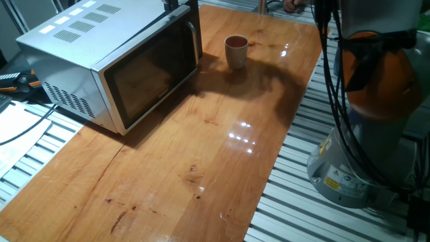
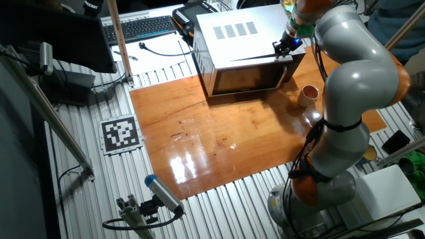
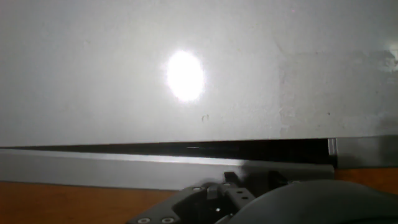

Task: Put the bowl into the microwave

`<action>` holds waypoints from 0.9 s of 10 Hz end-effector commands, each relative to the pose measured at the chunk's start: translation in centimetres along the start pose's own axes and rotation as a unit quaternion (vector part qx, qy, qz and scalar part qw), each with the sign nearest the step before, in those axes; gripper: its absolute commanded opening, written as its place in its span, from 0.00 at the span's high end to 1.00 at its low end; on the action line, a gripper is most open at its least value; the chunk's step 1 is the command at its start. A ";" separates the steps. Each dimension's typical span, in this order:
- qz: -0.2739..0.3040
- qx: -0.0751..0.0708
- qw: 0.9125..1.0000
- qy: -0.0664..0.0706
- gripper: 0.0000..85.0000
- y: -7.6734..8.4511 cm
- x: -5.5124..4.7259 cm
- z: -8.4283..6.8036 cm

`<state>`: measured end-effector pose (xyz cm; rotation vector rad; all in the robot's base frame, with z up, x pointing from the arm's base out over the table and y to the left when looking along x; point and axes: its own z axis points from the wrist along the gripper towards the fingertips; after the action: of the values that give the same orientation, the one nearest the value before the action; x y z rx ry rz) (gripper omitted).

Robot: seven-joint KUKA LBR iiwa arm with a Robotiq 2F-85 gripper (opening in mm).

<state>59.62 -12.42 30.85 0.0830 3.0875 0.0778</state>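
Note:
The microwave [image 1: 101, 47] stands at the back left of the wooden table, its dark glass door [image 1: 154, 70] facing the table's middle. In the other fixed view the door looks slightly ajar, with a thin dark wedge under the top panel [image 2: 242, 40]. The hand view shows that same dark gap below the white top [image 3: 186, 74]. My gripper [image 2: 287, 48] sits at the top corner on the door's handle side, above the bar handle [image 1: 196, 40]. Its fingers are partly open. The bowl [image 1: 236, 51] stands upright on the table just right of the microwave, apart from the gripper.
My arm's orange and grey base [image 1: 363, 134] stands off the table's right edge, with cables hanging beside it. A keyboard [image 2: 143, 28] and cables lie behind the microwave. A printed marker tag [image 2: 121, 133] lies on the slatted metal surface beside the wooden top [image 1: 201, 154].

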 end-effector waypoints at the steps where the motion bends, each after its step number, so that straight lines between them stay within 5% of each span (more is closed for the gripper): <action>1: -0.004 0.000 1.000 0.005 0.60 -0.1 -0.2 0.0; 9: -0.011 -0.013 1.000 0.002 0.60 -0.3 -2.0 1.4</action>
<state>61.73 -12.75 29.56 0.0515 3.0887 0.1178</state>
